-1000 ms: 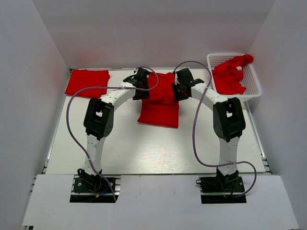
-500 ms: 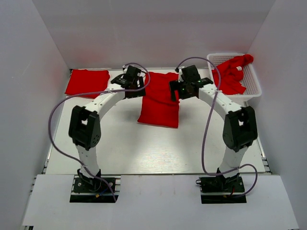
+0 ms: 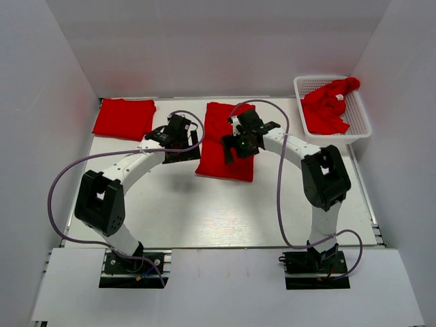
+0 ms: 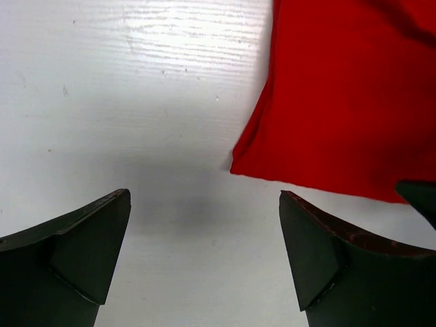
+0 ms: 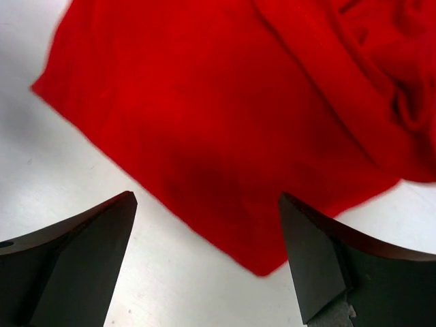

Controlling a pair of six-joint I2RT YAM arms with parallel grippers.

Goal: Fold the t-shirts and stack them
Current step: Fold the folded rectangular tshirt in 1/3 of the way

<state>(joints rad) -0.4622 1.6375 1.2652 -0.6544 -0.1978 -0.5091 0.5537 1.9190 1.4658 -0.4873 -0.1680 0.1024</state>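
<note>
The left gripper hangs over the white table with its two dark fingers spread wide at the bottom corners of the view, and only tabletop shows between them, shadowed grey under the gap. A red t-shirt fills the upper right, lying flat on the table. Its left edge runs down and leftward to a blunt corner just above the gap between the fingers, and its lower edge slants off to the right. At the right edge a small dark shape overlaps the shirt's lower edge, but what it is cannot be told.
</note>
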